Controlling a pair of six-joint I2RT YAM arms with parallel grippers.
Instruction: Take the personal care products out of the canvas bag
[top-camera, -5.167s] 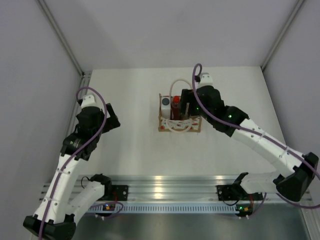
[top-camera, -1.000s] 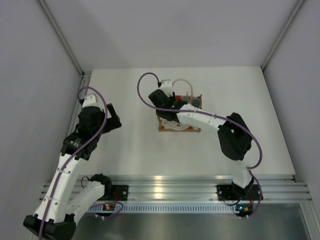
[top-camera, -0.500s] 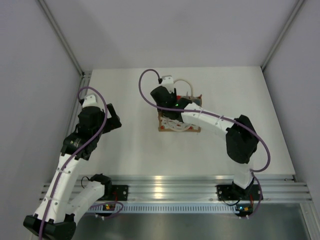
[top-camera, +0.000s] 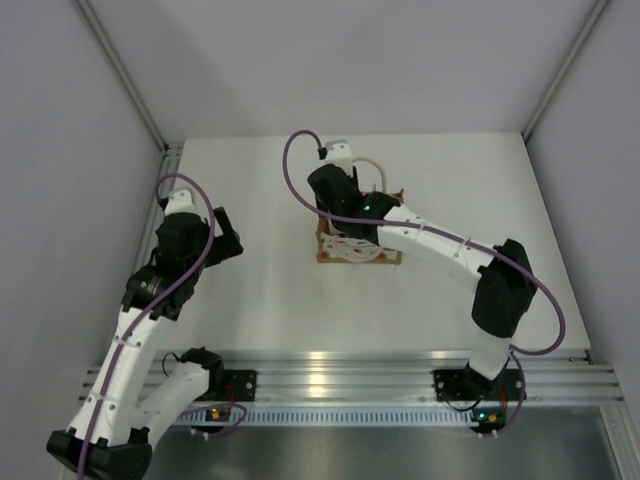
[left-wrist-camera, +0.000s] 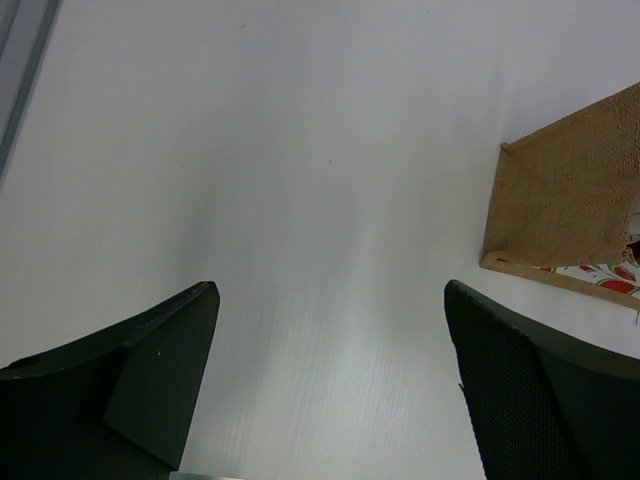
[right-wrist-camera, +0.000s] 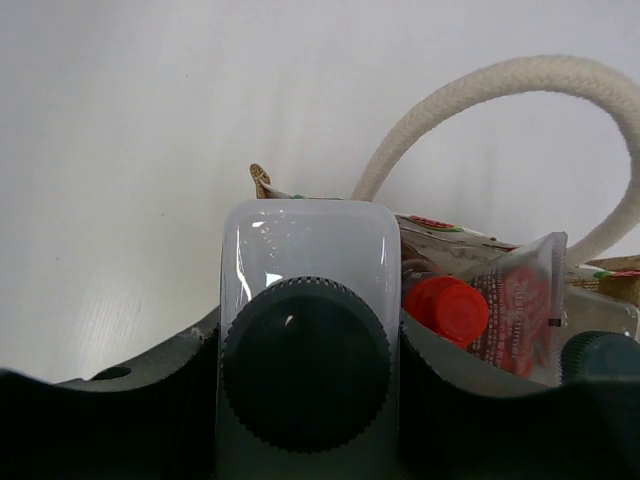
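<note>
White bottle with dark grey cap (right-wrist-camera: 307, 300) clamped in right gripper (right-wrist-camera: 305, 390) jaws, at canvas bag (top-camera: 357, 258) left end beside red bottle (right-wrist-camera: 447, 308), bag at middle of table (top-camera: 250, 290), left gripper (left-wrist-camera: 330, 380) jaws spread wide, left of bag

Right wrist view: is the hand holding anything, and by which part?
Yes: the right hand grips the white bottle with the dark grey screw cap by its two opposite sides, near the top. The left hand is open and empty.
</note>
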